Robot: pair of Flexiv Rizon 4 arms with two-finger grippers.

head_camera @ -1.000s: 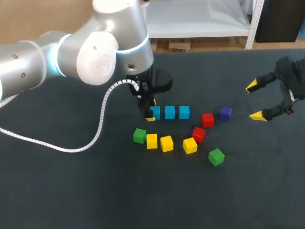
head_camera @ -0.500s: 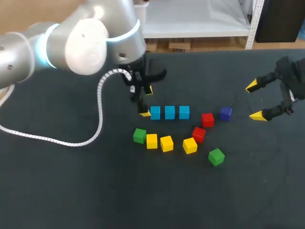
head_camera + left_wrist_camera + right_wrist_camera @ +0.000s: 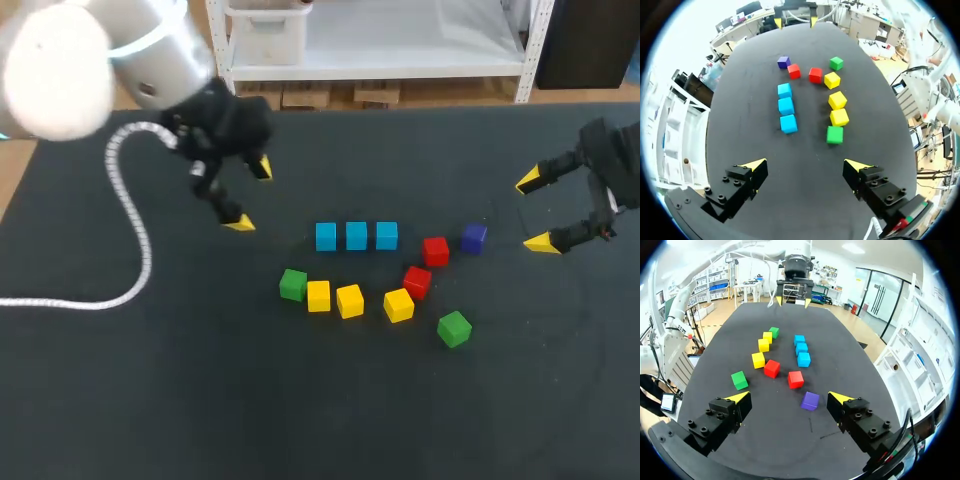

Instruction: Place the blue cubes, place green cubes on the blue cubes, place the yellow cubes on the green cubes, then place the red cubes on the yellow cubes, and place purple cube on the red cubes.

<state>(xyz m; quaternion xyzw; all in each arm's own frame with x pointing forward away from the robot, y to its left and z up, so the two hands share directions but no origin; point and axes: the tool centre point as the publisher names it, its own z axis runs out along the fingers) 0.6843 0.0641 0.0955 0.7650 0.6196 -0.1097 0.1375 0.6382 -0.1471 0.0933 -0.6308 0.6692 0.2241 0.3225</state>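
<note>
Our left gripper [image 3: 251,196] has its fingers spread wide above the dark table [image 3: 150,400], near one end of the row of three blue cubes [image 3: 356,236]. Our right gripper [image 3: 534,212] is spread too, near the purple cube [image 3: 474,237]. Two red cubes [image 3: 435,251], three yellow cubes [image 3: 349,301] and two green cubes [image 3: 293,285] lie unstacked.

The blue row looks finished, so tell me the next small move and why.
Probably bring the left gripper down over the green cube nearest it. The three blue cubes sit in a row with nothing on them, green goes on next, and that gripper is open, empty and closer to this cube than the other one.
</note>
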